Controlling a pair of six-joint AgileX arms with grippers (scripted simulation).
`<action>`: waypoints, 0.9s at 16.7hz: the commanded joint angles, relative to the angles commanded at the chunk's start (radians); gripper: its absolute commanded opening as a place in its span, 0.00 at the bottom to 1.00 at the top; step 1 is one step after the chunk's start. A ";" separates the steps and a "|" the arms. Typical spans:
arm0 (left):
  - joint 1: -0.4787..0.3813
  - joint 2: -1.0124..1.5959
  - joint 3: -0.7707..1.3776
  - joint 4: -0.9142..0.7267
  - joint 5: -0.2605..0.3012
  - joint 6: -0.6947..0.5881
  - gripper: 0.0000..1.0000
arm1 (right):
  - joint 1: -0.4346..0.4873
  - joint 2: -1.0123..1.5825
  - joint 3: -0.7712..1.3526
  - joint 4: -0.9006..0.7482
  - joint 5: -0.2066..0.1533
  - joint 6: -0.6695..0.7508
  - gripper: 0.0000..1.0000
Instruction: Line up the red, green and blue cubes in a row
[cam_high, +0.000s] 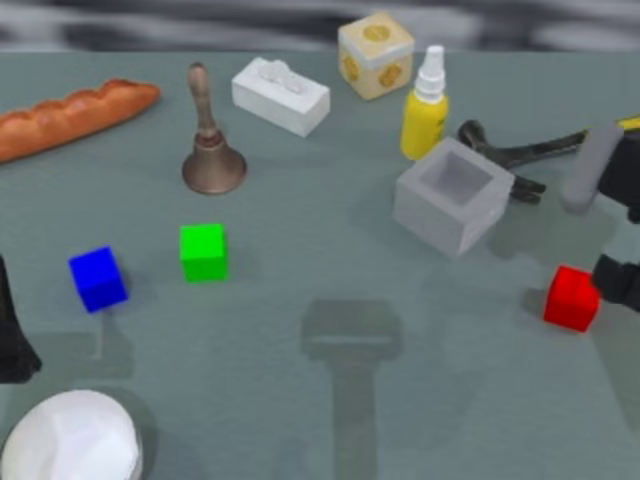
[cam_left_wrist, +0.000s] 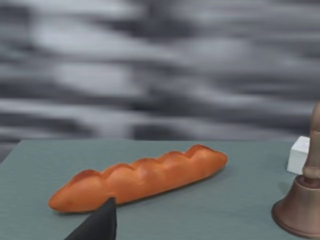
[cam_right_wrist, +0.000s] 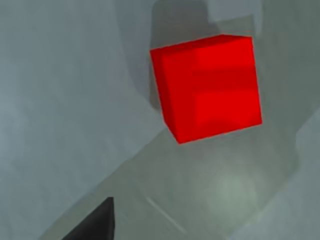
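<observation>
- Baguette (cam_high: 72, 117) lies at the far left of the counter (cam_high: 300, 400), and the left wrist view looks straight at it.
- Left gripper (cam_high: 12, 335) is parked at the counter's left edge, only a dark part showing; whether its jaws are released or clenched cannot be told.
- Blue cube (cam_high: 97, 278) sits on the left side, with the green cube (cam_high: 203, 251) near it on its right; the two are apart.
- Brass bell (cam_high: 212, 140) stands upright behind the green cube.
- Grey hollow box (cam_high: 453, 194) rests right of centre.
- Red cube (cam_high: 572, 297) sits far right, well apart from the other two.
- Right gripper (cam_high: 612, 280) is just beside the red cube; its jaw state cannot be told.
</observation>
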 joint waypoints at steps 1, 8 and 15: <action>0.000 0.000 0.000 0.000 0.000 0.000 1.00 | 0.008 0.066 0.050 -0.034 0.000 -0.035 1.00; 0.000 0.000 0.000 0.000 0.000 0.000 1.00 | 0.035 0.295 0.233 -0.146 -0.003 -0.155 1.00; 0.000 0.000 0.000 0.000 0.000 0.000 1.00 | 0.033 0.314 0.207 -0.104 -0.003 -0.155 1.00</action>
